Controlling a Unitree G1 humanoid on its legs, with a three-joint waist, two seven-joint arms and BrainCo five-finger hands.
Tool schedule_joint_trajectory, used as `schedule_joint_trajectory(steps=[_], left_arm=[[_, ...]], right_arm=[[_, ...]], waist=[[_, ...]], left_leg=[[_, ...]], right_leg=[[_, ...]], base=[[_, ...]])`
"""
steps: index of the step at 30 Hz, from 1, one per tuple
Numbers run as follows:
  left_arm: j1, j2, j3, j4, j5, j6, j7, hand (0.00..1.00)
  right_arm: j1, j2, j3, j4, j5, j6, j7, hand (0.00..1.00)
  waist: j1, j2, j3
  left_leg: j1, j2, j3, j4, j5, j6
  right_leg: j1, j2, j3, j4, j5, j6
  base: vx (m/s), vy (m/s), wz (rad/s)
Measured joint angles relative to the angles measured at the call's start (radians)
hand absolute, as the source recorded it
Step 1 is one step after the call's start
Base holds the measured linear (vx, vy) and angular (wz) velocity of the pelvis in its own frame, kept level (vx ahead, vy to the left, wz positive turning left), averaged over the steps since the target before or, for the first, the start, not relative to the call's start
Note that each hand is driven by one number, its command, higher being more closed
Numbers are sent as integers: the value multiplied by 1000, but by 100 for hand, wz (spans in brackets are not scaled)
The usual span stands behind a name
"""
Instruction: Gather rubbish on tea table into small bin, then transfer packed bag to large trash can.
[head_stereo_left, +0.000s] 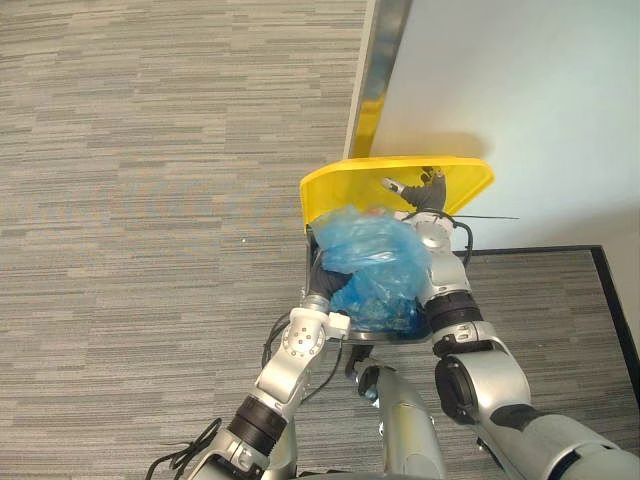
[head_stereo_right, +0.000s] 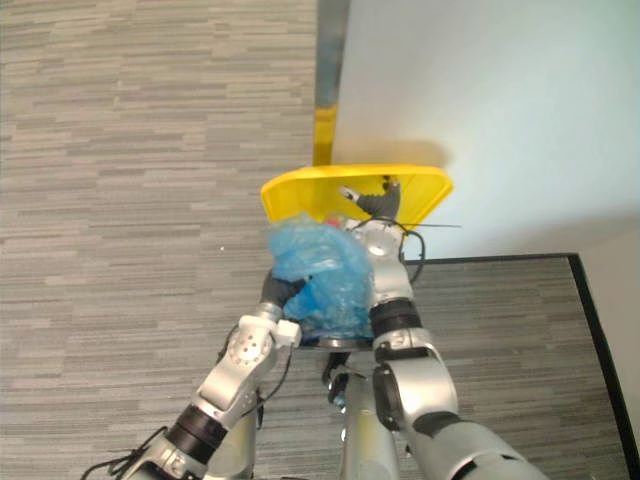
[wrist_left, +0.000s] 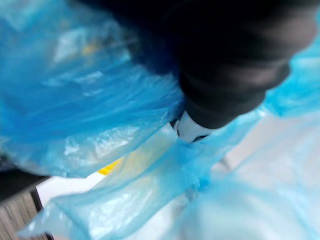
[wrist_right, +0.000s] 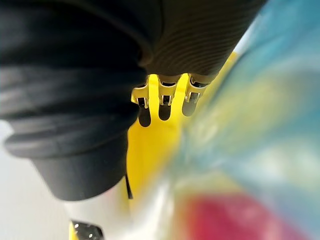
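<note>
A packed blue plastic bag (head_stereo_left: 375, 260), with something red inside, hangs over the large trash can, right below the can's raised yellow lid (head_stereo_left: 340, 185). My right hand (head_stereo_left: 428, 192) rests against the lid's inner face with straight fingers (wrist_right: 164, 102), open and holding nothing. My left hand (head_stereo_left: 320, 288) is at the bag's left side, its dark cover (wrist_left: 225, 65) pressed into the blue plastic (wrist_left: 100, 115); its fingers are buried in the bag. A dark rim (head_stereo_right: 330, 342) shows just under the bag.
A white wall (head_stereo_left: 520, 100) rises directly behind the can, ending in a metal corner strip (head_stereo_left: 378, 80). Grey striped carpet (head_stereo_left: 150, 200) spreads to the left. A black border line (head_stereo_left: 560, 250) runs along the floor at the right.
</note>
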Motion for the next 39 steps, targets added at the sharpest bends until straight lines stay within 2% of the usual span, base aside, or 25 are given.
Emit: schedule_joint_trajectory(steps=[5,11,14,17,18,23,24,31,39], left_arm=[[-12,0,0,10,10,1,3,100],[-178,-2,0,216,45,32,3,100],[-269,-7,5,299,80,46,6,100],[-351,-17,69,373,98,51,30,100],[-381,-21,104,404,98,59,41,100],[-435,-21,202,482,99,90,73,100],[-439,-22,209,490,99,92,73,0],[-508,-21,259,512,136,116,110,0],[-508,-18,259,511,138,116,110,0]], right_arm=[[-60,-29,-5,47,-2,7,0,0],[-148,-63,-10,32,-2,10,6,0],[-150,-78,0,-52,-1,9,7,0],[-195,-107,46,-119,-1,4,11,0],[-222,-124,57,-151,-1,3,11,0],[-259,-184,94,-244,7,-24,8,0],[-261,-186,97,-249,10,-30,6,0],[-283,-208,167,-261,40,-45,6,0],[-297,-208,194,-258,37,-44,24,0]], waist=[[-6,-1,22],[-24,-4,51],[-32,-8,69],[-48,-13,103],[-50,-15,122],[-57,-28,147],[-58,-29,148],[-66,-32,152],[-67,-34,151]], left_leg=[[-7,12,11,11,-5,-5],[-104,25,13,66,-6,-7],[-179,41,30,116,-20,-10],[-257,48,38,165,-29,-11],[-288,50,38,183,-29,-11],[-420,66,27,258,-39,-14],[-433,67,27,266,-41,-15],[-514,82,41,309,-47,-14],[-508,85,57,306,-47,-14]], right_leg=[[-12,11,7,4,3,-5],[-78,33,13,-24,42,-11],[-131,55,30,-50,79,-8],[-195,64,44,-52,105,4],[-219,66,45,-53,113,-5],[-324,81,45,-41,135,-4],[-335,82,45,-41,138,-5],[-396,86,52,-49,148,-5],[-404,95,72,-45,148,-5]], base=[[-20,-4,-8],[-69,-17,-8],[-96,11,-26],[-124,-5,-16],[-111,-23,-6],[-112,-48,-7],[-127,-44,-13],[-100,-48,-7],[-51,-98,-4]])
